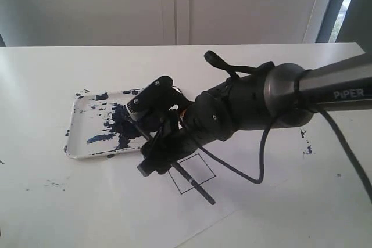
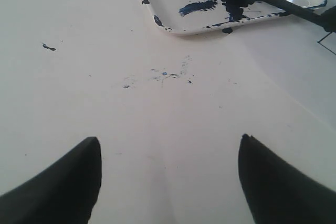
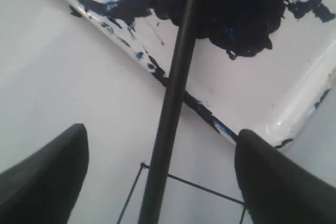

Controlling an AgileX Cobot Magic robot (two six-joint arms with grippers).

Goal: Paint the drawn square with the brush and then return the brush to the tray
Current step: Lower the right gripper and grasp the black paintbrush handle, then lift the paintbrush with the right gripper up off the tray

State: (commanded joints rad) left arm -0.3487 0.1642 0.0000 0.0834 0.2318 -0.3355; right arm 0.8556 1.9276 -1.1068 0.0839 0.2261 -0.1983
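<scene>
The white surface (image 1: pixel 70 213) filled the exterior view. Over it, from 3 o'clock, reached the right arm (image 1: pixel 279 100), dark and bulky, ending above the near edge of the tray. The tray (image 1: pixel 84 129), white and smeared with dark blue paint, lay at about 9 o'clock of the scene's middle. The drawn square (image 1: pixel 197 169) sat just beside the tray at its 4 o'clock corner, tilted like a diamond, its inside white.

The right pincer (image 3: pixel 160 129) stood released. Its jaws were wide apart with the brush between them and a clear gap on each side, gripping nothing. The left pincer (image 2: pixel 169 139) was likewise spread, over bare surface with the tray at its 12 o'clock.

The brush (image 1: pixel 197 189) ran from 10 o'clock to 4 o'clock. Its tip was in the tray's darkest paint, its shaft crossed the tray's rim, and its free end passed over the square and beyond the square's far side.

A few small paint specks (image 1: pixel 306 149) dotted the surface at 3 o'clock, well apart from the square.
</scene>
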